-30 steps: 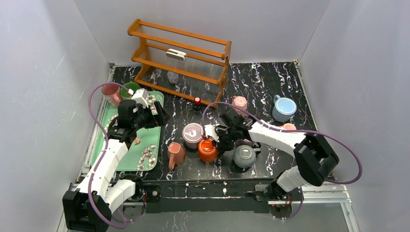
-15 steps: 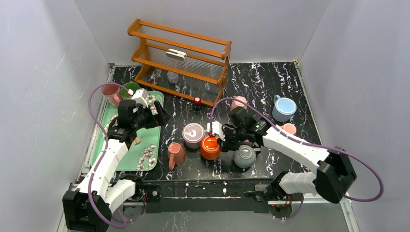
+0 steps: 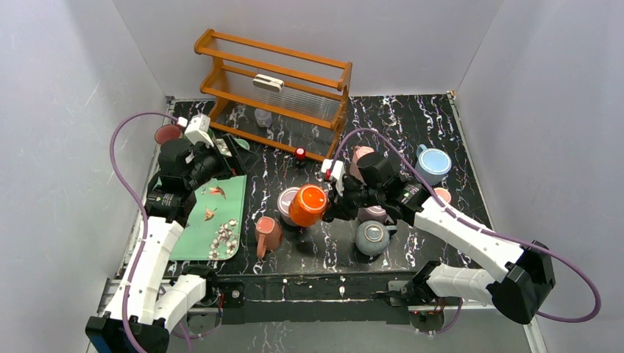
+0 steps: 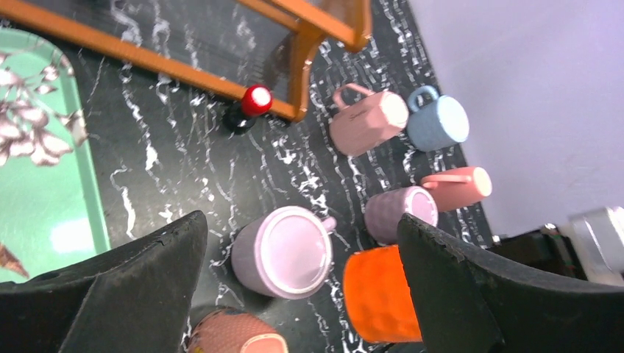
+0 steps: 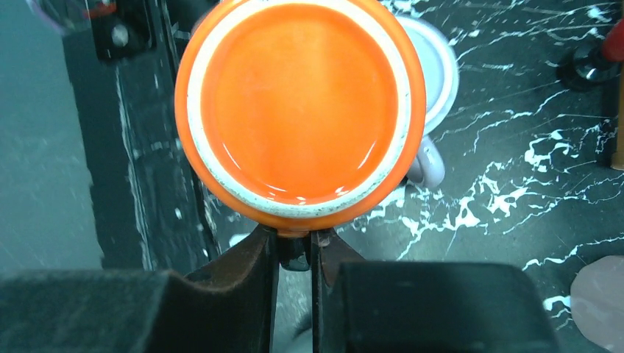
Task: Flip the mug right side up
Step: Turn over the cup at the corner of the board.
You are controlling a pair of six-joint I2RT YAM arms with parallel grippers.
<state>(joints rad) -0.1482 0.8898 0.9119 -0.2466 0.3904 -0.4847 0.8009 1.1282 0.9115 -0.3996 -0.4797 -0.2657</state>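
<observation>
Claw (image 5: 294,254) of the right arm pinches the orange mug (image 3: 307,205), which hangs tilted above the counter (image 3: 412,125), partly over an upturned lilac mug (image 4: 283,252). The left claw (image 4: 302,224) hovers spread wide.

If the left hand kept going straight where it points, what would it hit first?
Most likely the lilac mug, framed between the open fingers of the left hand; the orange mug lies beside that line. Depth is unclear.
</observation>
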